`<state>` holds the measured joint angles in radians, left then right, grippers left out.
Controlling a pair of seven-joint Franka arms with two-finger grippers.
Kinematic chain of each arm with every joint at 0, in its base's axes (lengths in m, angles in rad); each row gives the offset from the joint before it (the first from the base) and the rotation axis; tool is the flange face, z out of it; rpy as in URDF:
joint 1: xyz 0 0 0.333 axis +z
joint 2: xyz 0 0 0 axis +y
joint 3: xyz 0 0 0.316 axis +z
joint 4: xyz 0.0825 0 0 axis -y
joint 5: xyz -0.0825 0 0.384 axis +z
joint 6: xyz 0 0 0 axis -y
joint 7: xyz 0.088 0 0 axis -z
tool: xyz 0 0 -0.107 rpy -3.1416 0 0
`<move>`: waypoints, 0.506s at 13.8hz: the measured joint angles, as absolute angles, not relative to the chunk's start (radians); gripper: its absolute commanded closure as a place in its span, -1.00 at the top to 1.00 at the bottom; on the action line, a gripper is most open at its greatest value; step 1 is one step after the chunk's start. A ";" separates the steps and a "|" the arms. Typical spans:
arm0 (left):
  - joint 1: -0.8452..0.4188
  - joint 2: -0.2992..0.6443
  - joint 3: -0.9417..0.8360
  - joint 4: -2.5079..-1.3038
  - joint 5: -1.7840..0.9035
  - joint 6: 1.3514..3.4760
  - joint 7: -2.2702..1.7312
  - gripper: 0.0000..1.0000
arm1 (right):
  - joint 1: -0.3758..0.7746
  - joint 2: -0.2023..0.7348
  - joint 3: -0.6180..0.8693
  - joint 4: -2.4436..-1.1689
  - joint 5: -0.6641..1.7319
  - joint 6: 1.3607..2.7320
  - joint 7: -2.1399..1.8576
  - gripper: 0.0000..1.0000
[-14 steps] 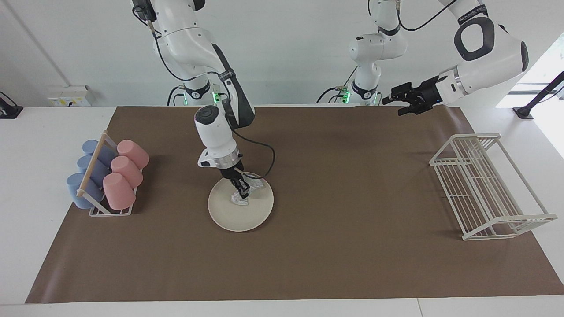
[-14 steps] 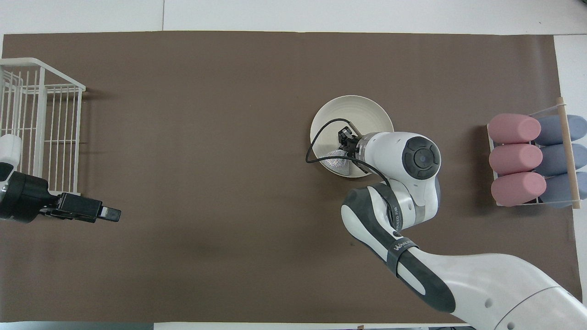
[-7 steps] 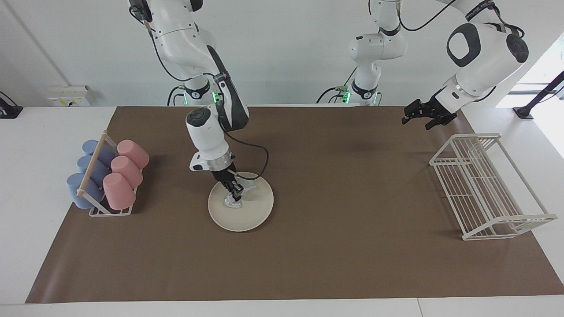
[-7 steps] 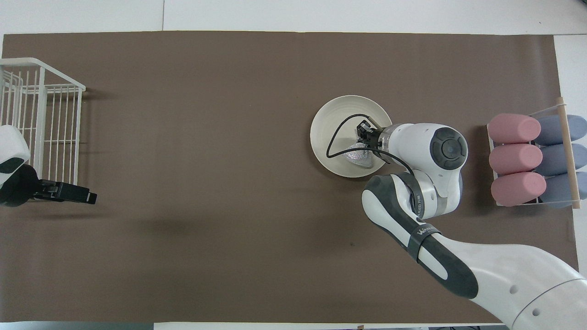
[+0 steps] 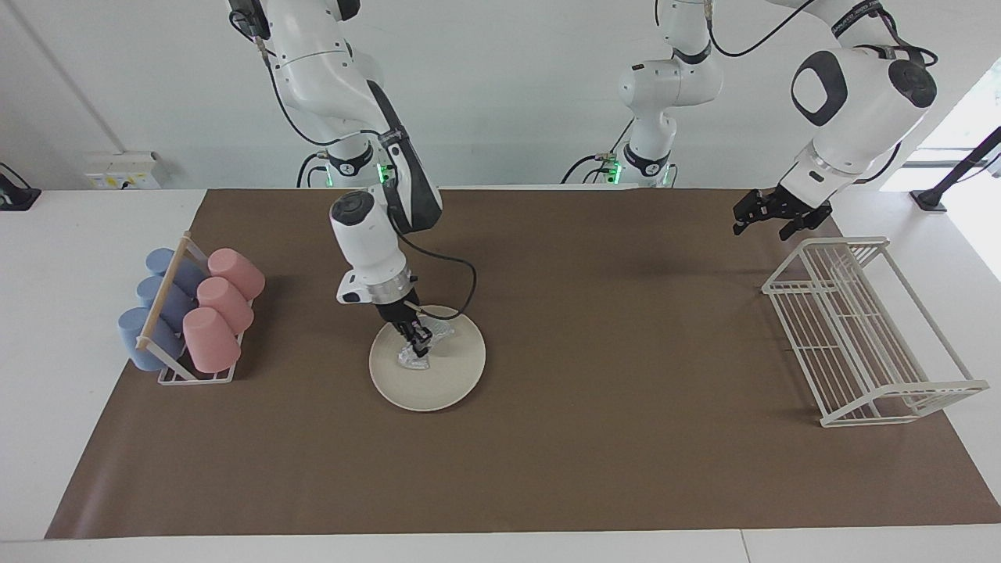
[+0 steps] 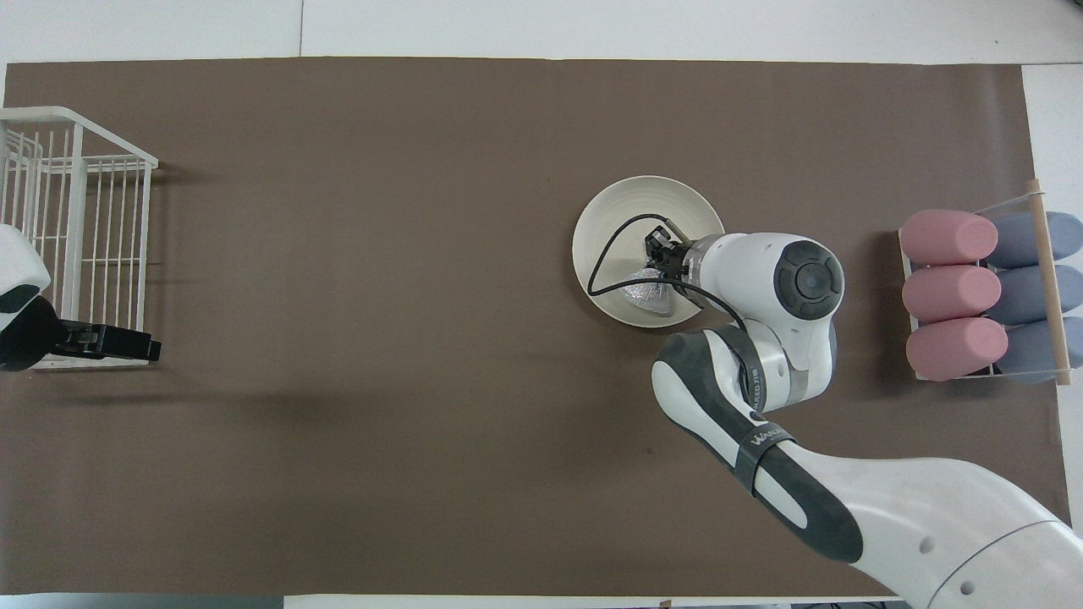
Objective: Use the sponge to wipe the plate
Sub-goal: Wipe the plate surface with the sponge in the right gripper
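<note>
Your right gripper point(image 5: 419, 342) has its jaws clamped on the sponge point(image 5: 416, 356), pressing it onto the plate point(image 5: 446, 383), which sits mid-bench on the brown mat point(image 5: 547, 469), twd the right arm's end. Your left gripper point(image 5: 774, 215) hangs w/ jaws wide over the mat beside the wire rack point(image 5: 860, 344).

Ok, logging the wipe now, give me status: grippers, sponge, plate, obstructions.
Right gripper shut on sponge, pressing it on plate. Left gripper open, waiting over the mat by the wire rack. Nothing obstructing.
</note>
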<state>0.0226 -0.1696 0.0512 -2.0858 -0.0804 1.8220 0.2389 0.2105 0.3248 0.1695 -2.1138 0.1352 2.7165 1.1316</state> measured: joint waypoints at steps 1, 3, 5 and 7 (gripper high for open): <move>0.023 -0.170 0.051 -2.086 -0.080 1.827 0.235 1.00 | 0.234 0.325 0.170 -2.114 0.135 2.716 1.171 -1.00; 0.023 -0.170 0.051 -2.086 -0.080 1.831 0.234 1.00 | 0.245 0.325 0.170 -2.114 0.135 2.716 1.190 -1.00; 0.023 -0.170 0.050 -2.086 -0.080 1.832 0.233 1.00 | 0.244 0.325 0.169 -2.101 0.136 2.675 1.194 -1.00; 0.023 -0.170 0.050 -2.086 -0.080 1.833 0.231 1.00 | 0.244 0.320 0.170 -2.040 0.136 2.529 1.230 -1.00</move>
<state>0.0226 -0.1697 0.0503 -2.0859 -0.0801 1.8333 0.2311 0.2441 0.3202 0.1697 -2.0397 0.1356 2.5290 1.2299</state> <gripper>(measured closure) 0.000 0.903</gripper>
